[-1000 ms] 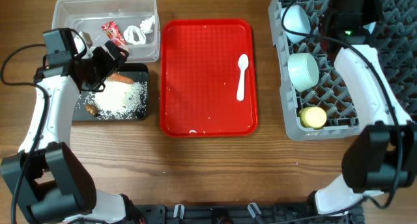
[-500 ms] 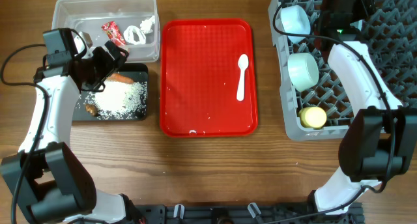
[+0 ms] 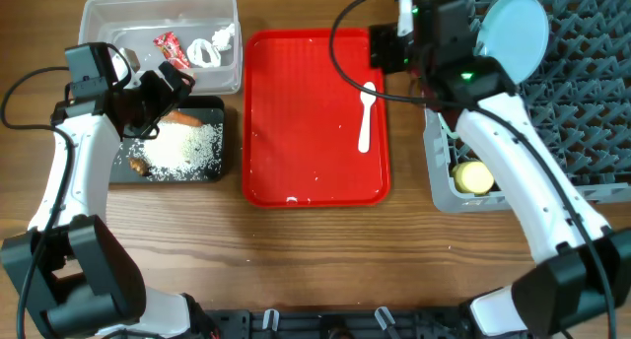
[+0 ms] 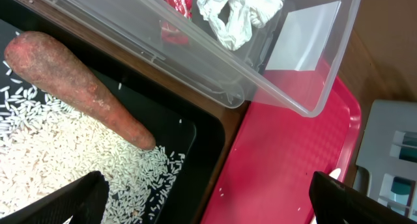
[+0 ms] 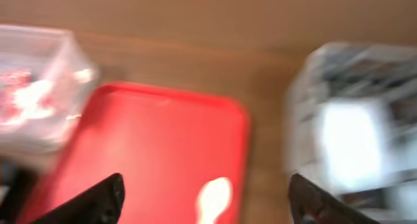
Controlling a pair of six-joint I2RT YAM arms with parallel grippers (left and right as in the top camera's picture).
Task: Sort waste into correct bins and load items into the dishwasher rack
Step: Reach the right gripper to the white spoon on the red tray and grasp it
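My left gripper [image 3: 170,85] hangs open over the black bin [image 3: 212,171], above the orange carrot [image 4: 71,81] and loose rice [image 4: 52,159]; a brown lump [image 3: 138,165] lies beside them. The clear bin [image 3: 99,14] holds the red wrapper [image 3: 170,48] and white scrap [image 3: 207,51]. My right gripper [image 3: 380,48] is open and empty above the red tray's far right corner, with the white spoon [image 3: 365,112] just below it, blurred in the right wrist view. In the grey dishwasher rack [image 3: 592,132] stand the light blue plate [image 3: 513,33] and yellow cup [image 3: 473,176]. The right arm hides the bowls.
The flat red tray [image 3: 296,132] lies between the bins and the rack, with a few rice grains on it. Bare wooden table [image 3: 296,260] runs along the front. The right arm stretches across the rack's left side.
The right arm has swung left from the back of the rack to over the red tray, its gripper now open. The light blue plate now shows standing in the rack. The left arm has not moved.
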